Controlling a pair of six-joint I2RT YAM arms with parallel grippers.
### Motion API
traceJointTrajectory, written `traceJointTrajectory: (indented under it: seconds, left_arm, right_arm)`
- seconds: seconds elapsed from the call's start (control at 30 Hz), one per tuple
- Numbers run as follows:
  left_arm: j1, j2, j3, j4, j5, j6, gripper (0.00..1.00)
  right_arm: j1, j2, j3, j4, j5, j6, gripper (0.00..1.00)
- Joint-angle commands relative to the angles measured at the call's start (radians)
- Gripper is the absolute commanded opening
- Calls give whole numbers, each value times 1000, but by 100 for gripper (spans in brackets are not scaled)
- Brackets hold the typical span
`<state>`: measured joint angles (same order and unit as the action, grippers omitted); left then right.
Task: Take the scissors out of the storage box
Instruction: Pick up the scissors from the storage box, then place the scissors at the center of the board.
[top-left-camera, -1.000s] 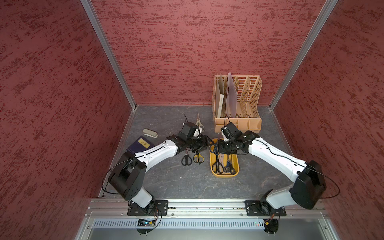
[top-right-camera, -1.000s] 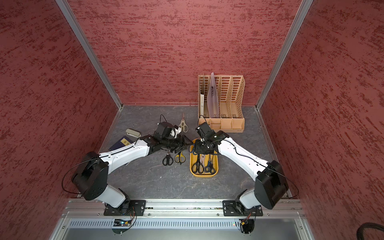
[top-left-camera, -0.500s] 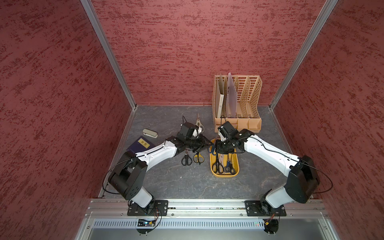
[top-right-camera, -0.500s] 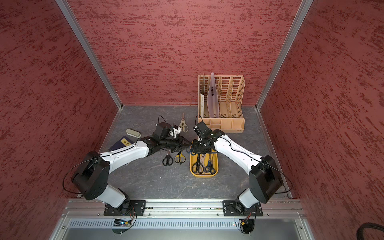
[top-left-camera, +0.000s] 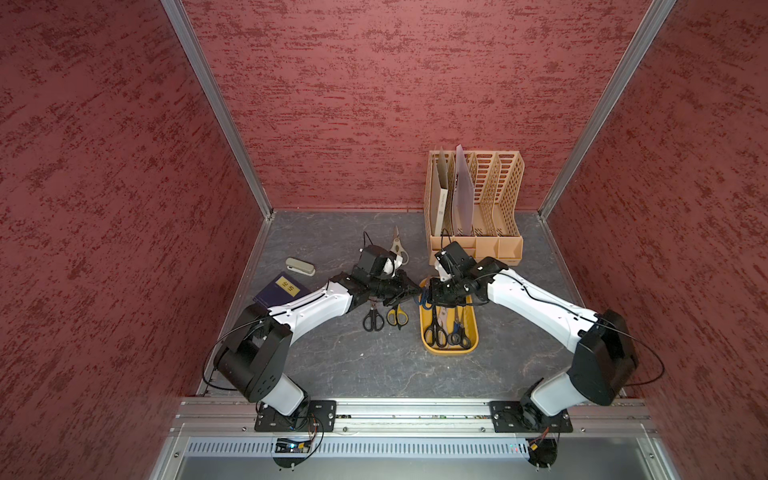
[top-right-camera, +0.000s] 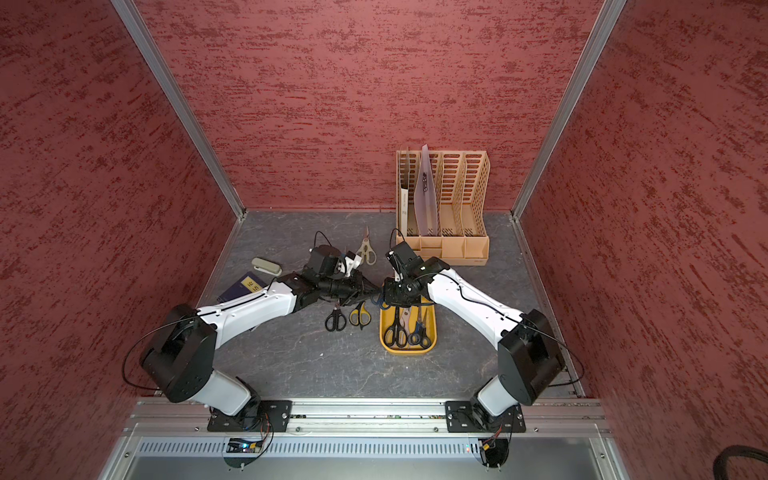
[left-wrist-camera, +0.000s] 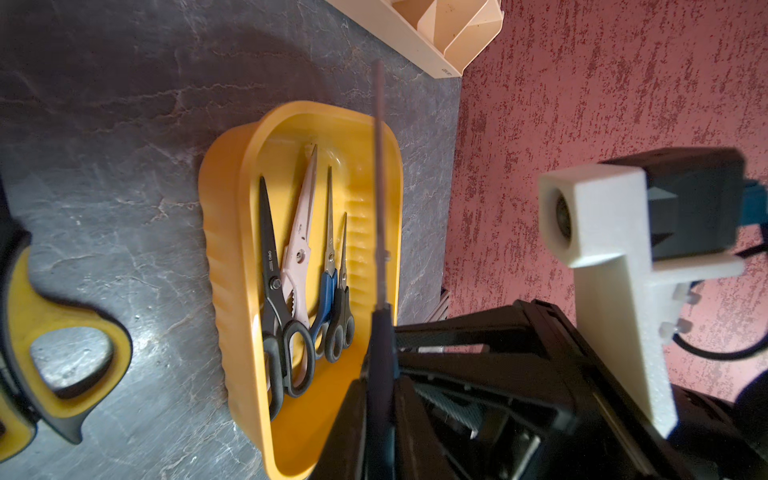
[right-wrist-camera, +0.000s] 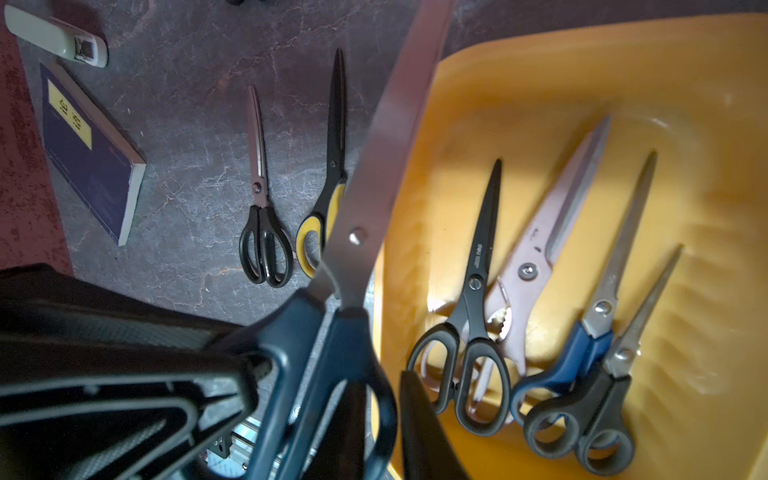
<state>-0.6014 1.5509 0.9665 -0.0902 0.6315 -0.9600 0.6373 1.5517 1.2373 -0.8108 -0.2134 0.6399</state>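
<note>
Left tool (top-left-camera: 405, 291): pressed together, pinching the handle of the dark-blue-handled scissors (right-wrist-camera: 374, 187), which hang in the air over the rim of the yellow box (top-left-camera: 449, 351). Right tool (top-left-camera: 436, 293) sits at the same handle; cannot tell whether its jaws grip or stand free.

Four pairs (right-wrist-camera: 478, 291) lie in the box. Two pairs (right-wrist-camera: 259, 232) lie on the worktop (top-left-camera: 353, 365) just beside it.

Step, as judged: hand-over of one pair from right arm to left.

Next move calls for the right tool to be clear of the handle loops. The left can then carry the pair sideways and lay it by the two outside, blade kept off the rim.
</note>
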Motion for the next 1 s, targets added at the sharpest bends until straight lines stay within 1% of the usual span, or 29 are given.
traceJointTrajectory:
  seconds: [0.0, 0.1, 0.23, 0.37, 0.5, 0.6, 0.67, 0.77, 0.87, 0.97]
  left_arm:
    - [20, -25, -14, 10, 19, 14, 18]
    - [46, -28, -21, 16, 24, 17, 18]
    - [110, -28, -33, 17, 47, 34, 17]
    - [226, -45, -37, -11, 76, 75, 16]
    - [359, -60, -23, -21, 127, 110, 16]
    - [445, -46, -11, -3, 142, 134, 16]
    - [498, -9, -9, 43, 164, 130, 16]
    - [554, 62, -12, 136, 187, 95, 16]
    - [577, 130, 11, 189, 188, 85, 16]
    - [582, 198, 60, 181, 179, 113, 15]
  right_arm:
    - [-5, -1, 43, 21, 7, 5, 35]
    - [-6, -8, 58, 8, 30, 2, 39]
    - [-5, -12, 85, -19, 64, -7, 40]
    - [-8, -4, 106, -58, 107, -17, 41]
    - [-10, -4, 105, -70, 104, -16, 41]
    - [-12, -4, 99, -74, 105, -11, 40]
    - [-12, 1, 99, -84, 104, -10, 40]
    - [-12, 2, 97, -97, 108, -7, 40]
    - [-11, -5, 86, -106, 115, -3, 40]
    - [-11, -9, 74, -118, 124, 1, 40]
